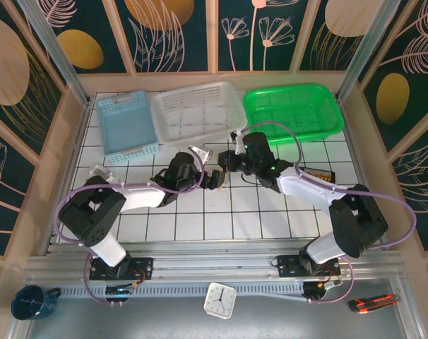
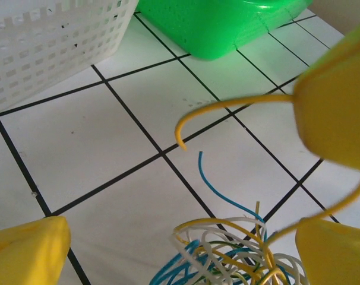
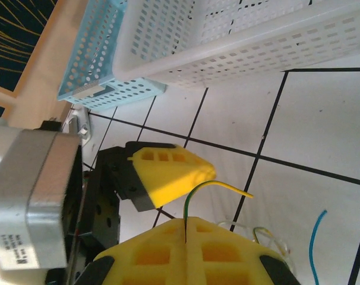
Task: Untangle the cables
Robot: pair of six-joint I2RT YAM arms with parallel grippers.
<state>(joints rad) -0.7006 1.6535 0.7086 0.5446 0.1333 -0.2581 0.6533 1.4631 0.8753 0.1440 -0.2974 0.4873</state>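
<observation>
We see the cables (image 2: 227, 258) as a small clump of very thin, curly wires in blue, white and yellow. It lies on the white tiled bench (image 1: 221, 226) near the middle, on the near side of the white basket (image 1: 198, 109) and the green basket (image 1: 293, 113). In the left wrist view the loops cross and overlap one another, and one blue wire (image 2: 211, 181) sticks out of the clump to a free end. The left gripper (image 2: 180, 237) stands wide, its yellow fingers (image 2: 28, 252) well apart on either side of the clump; we cannot tell whether they touch it. The right gripper (image 3: 185, 222) is closed on a yellow wire (image 3: 218, 185), which rises from the seam between its fingers and bends over to a free tip. Both grippers sit close together over the clump.
</observation>
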